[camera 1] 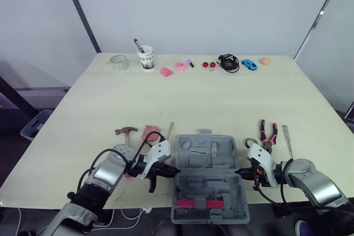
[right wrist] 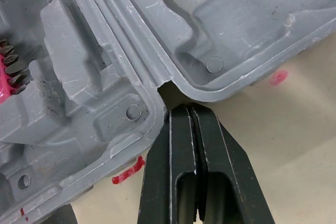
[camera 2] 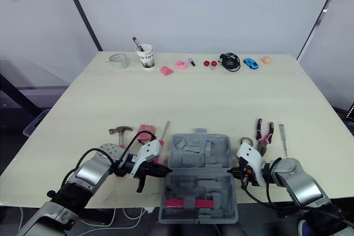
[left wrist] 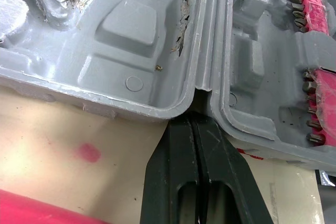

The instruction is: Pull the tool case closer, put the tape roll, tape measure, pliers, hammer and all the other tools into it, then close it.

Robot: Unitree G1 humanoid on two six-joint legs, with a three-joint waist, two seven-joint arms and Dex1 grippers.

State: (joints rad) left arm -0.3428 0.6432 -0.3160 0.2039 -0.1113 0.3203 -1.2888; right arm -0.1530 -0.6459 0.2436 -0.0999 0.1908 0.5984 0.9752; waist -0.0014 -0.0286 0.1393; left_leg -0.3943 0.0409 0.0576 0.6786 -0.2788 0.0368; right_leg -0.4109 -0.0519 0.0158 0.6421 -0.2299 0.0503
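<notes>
Open grey moulded-plastic tool case [camera 1: 209,175] flat on pale tabletop [camera 1: 193,98]; black left gripper [left wrist: 195,122] and right gripper [right wrist: 190,109], jaws clenched together, tips at its scuffed hinge ends.

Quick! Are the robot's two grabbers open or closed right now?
Left gripper: closed, empty, tips at the hinge notch of the tool case.
Right gripper: closed, empty, tips at the hinge notch on the other side.

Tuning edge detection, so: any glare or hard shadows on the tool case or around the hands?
Left eye view: table and tool case evenly lit, no glare, soft shading in the moulded recesses. Left wrist view: a dark shadowed gap at the hinge notch by the left hand. Right wrist view: the same by the right hand.
</notes>
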